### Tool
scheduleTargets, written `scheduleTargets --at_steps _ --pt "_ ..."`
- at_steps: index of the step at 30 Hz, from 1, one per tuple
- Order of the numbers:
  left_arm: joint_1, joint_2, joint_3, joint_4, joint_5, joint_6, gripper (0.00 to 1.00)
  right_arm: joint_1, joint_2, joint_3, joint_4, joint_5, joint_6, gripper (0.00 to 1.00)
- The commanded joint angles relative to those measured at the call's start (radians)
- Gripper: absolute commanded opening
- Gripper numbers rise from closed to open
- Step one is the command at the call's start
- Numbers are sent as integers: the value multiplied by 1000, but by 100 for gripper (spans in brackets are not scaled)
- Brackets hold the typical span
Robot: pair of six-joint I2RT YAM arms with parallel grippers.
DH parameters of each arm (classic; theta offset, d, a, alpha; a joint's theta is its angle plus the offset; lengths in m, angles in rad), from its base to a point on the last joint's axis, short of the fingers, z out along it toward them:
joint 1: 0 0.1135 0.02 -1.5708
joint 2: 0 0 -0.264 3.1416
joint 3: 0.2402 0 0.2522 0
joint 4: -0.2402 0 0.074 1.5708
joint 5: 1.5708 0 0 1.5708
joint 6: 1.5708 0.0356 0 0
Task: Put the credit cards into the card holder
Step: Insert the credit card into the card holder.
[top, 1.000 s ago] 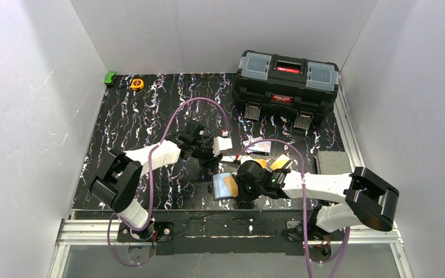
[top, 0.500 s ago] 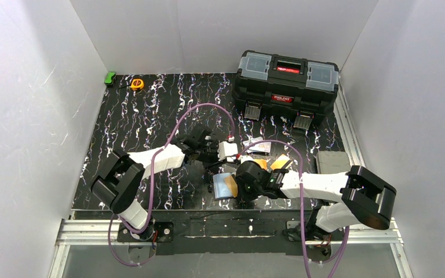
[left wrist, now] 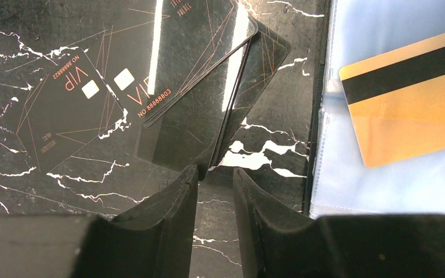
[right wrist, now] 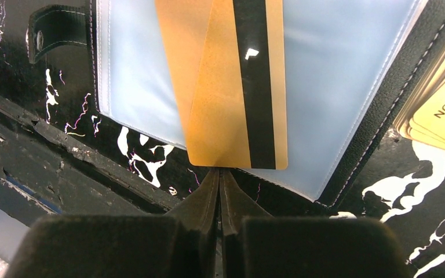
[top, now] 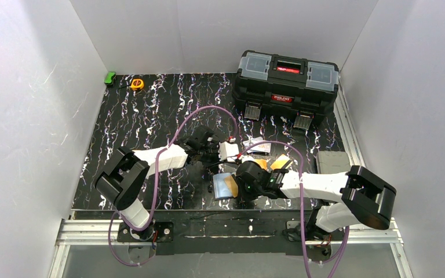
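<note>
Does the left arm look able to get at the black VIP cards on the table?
Probably yes: the left gripper sits right at the near corner of the fanned black cards, jaws slightly apart, nothing in between. The card holder lies off to one side.

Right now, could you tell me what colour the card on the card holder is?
The card is orange with a black stripe, clearest in the right wrist view.

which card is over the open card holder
The orange card with the black stripe, its edge in the right claw. The black VIP cards and the yellow stack lie on the table beside the card holder.
</note>
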Motion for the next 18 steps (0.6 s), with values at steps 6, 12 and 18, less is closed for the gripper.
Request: scheduleTargets --at_steps 6,12,18 --pt "-95 -30 -32 -96 59 56 26 18 16 23 150 65 -68 7" --pt "-121 -78 -63 -105 60 1 25 26 -13 -13 219 89 -66 11" --pt "-137 -77 -67 -119 100 -48 26 26 -1 -13 260 129 -64 7"
